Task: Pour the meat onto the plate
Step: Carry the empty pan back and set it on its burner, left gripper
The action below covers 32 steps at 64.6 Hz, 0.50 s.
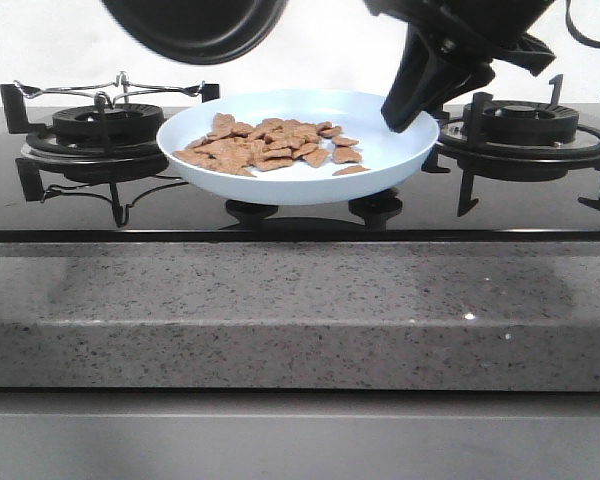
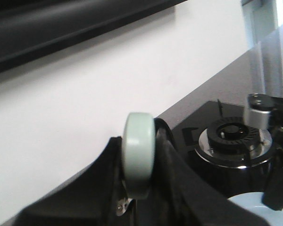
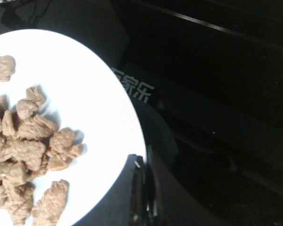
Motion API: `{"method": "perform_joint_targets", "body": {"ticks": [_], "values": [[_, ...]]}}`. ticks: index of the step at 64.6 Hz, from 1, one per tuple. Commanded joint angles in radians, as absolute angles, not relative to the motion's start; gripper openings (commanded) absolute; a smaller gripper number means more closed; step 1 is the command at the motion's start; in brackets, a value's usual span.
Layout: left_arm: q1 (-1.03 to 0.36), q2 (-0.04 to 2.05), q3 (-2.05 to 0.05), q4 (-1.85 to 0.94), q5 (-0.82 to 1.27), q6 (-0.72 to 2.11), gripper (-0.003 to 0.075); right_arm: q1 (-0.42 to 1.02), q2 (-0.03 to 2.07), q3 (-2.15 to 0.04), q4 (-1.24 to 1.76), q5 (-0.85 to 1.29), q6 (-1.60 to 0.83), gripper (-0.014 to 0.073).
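Observation:
The pale light-blue plate [image 1: 380, 150] is over the middle of the black cooktop, and the meat [image 1: 265, 145] lies on it as a loose heap of reddish-brown pieces, mostly on its left half. My right gripper [image 1: 405, 110] is shut on the plate's right rim; the right wrist view shows its jaws [image 3: 144, 183] pinching the rim of the plate [image 3: 85, 84] beside the meat [image 3: 23, 150]. My left gripper [image 2: 139, 188] is shut on the pale handle [image 2: 138, 150] of the black frying pan [image 1: 195, 25], held high at upper left. A plate edge [image 2: 247, 207] shows in the left wrist view.
A gas burner with a black grate [image 1: 100, 125] stands left of the plate and another [image 1: 525, 125] stands right; one burner also shows in the left wrist view [image 2: 233, 136]. Two black knobs [image 1: 375, 205] sit under the plate. A grey stone counter edge [image 1: 300, 310] runs along the front.

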<state>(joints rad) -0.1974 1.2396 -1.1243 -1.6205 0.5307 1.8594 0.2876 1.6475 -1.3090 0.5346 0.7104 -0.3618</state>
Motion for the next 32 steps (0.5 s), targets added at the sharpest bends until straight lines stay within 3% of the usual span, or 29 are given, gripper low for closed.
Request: {"method": "perform_joint_targets", "body": {"ticks": [1, 32], "values": [[-0.132, 1.245, -1.191, -1.681, 0.528, 1.697, -0.0020, 0.286, 1.596, -1.332, 0.565, 0.674, -0.370, -0.0068], [0.172, 1.562, -1.303, -1.864, 0.651, 1.052, -0.0020, 0.286, 1.596, -1.332, 0.565, 0.674, -0.370, -0.0068]]}}
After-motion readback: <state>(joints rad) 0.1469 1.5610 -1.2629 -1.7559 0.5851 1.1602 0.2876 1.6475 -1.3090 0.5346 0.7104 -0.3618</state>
